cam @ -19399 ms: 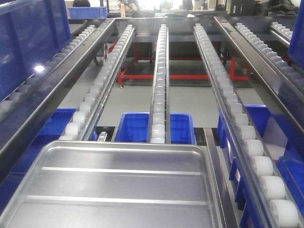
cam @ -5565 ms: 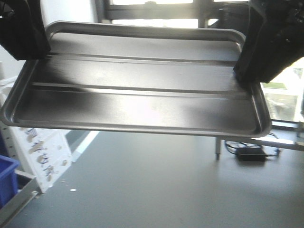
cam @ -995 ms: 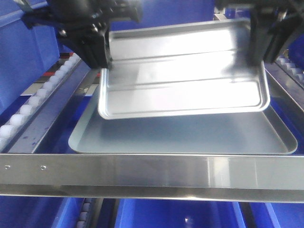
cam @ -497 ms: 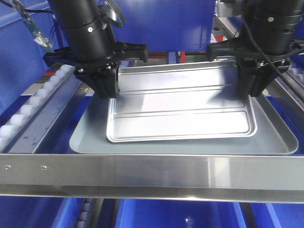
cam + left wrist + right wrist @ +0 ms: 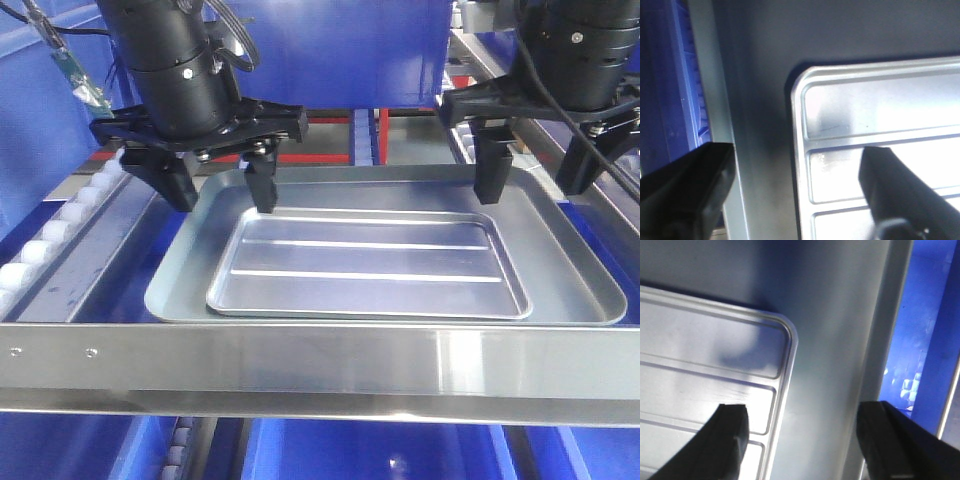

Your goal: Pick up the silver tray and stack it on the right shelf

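The silver tray (image 5: 370,260) lies flat inside a larger dull grey-green tray (image 5: 180,282) on the shelf, behind its shiny front crossbar (image 5: 320,365). My left gripper (image 5: 222,198) hovers open over the silver tray's far left corner, one finger on each side of the rim. Open too, my right gripper (image 5: 530,188) straddles the far right corner. Neither touches the tray. The left wrist view shows the silver tray's corner (image 5: 880,115) between the spread fingers of the left gripper (image 5: 795,165). In the right wrist view the silver tray's corner (image 5: 705,350) lies under the right gripper (image 5: 802,425).
A rail of white rollers (image 5: 40,250) runs along the left of the shelf. A blue bin (image 5: 340,50) stands behind the trays, and more blue bins (image 5: 380,450) sit below the crossbar. The grey-green tray's floor (image 5: 760,100) (image 5: 840,340) surrounds the silver tray.
The silver tray came down from a tilted hold to lie flat in the larger tray. Both grippers came down with it, let go of it and opened.
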